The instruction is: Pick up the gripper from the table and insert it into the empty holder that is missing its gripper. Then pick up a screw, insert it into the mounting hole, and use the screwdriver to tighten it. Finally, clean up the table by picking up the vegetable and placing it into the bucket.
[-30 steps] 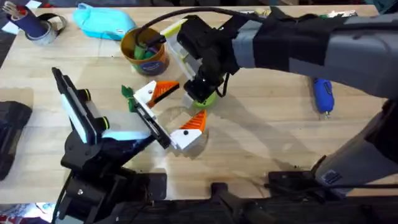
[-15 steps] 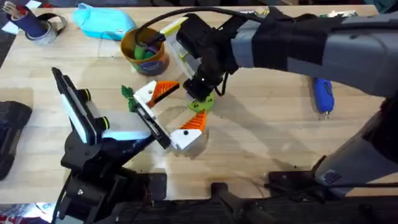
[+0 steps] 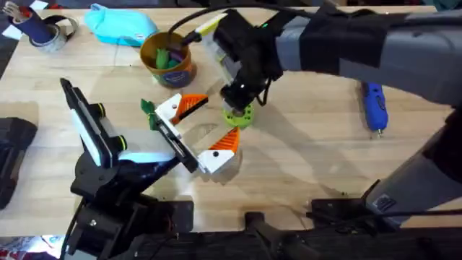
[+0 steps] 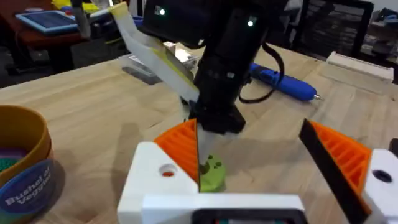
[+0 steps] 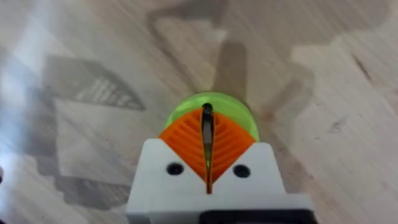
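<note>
My right gripper (image 3: 237,107) reaches across to the table's middle, shut on the screw low over a round green holder; its orange pads (image 5: 186,140) close around the screw. My left gripper (image 3: 209,124) is open just beside it. Both of its white blocks with orange ribbed fingers (image 3: 180,107) (image 3: 222,146) sit on the black rail, and the green holder lies just beyond them. The yellow-orange bucket (image 3: 167,59) stands behind, holding green and purple pieces. The blue screwdriver (image 3: 374,107) lies at the right. The screw shows between my right gripper's fingertips.
A grey tape roll (image 3: 56,34) and a teal pouch (image 3: 119,25) lie at the back left. A black object (image 3: 14,141) sits at the left edge. Bare wood stretches between the grippers and the screwdriver (image 4: 280,84).
The right arm has shifted slightly toward the far side and right. The left arm has not moved.
</note>
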Action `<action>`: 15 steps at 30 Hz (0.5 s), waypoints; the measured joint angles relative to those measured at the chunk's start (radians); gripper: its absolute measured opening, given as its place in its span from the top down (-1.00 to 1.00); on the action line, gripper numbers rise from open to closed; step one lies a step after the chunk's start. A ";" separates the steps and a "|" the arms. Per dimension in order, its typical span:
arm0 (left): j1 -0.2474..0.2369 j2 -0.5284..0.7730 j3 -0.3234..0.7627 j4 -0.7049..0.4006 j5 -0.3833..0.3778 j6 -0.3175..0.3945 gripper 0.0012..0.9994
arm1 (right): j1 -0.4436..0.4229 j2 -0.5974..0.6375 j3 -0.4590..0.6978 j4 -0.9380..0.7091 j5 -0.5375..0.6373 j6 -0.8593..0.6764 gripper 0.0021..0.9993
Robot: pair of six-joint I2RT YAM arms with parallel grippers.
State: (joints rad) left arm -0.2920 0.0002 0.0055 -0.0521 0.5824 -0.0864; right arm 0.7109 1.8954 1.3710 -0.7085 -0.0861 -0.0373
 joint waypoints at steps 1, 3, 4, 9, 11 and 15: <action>0.000 0.000 0.000 0.000 0.000 0.000 -0.98 | -0.014 0.000 0.001 -0.001 0.003 0.000 0.99; 0.000 0.000 0.000 0.000 0.000 0.000 -0.98 | -0.037 0.000 0.001 -0.002 0.007 0.000 0.99; 0.000 0.000 0.000 0.000 0.000 0.000 -0.98 | -0.047 -0.001 0.001 -0.002 0.009 0.000 0.99; 0.000 0.000 0.000 0.000 0.000 0.000 -0.98 | -0.082 -0.018 0.001 -0.017 0.033 -0.001 0.99; 0.000 0.000 0.000 0.000 0.000 0.000 -0.98 | -0.086 -0.043 0.001 -0.019 0.039 -0.007 0.99; 0.000 0.000 0.000 0.000 0.000 0.000 -0.98 | -0.085 -0.120 0.001 -0.021 0.041 -0.020 0.99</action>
State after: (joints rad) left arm -0.2920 0.0002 0.0055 -0.0518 0.5825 -0.0864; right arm 0.6254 1.7758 1.3718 -0.7293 -0.0455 -0.0575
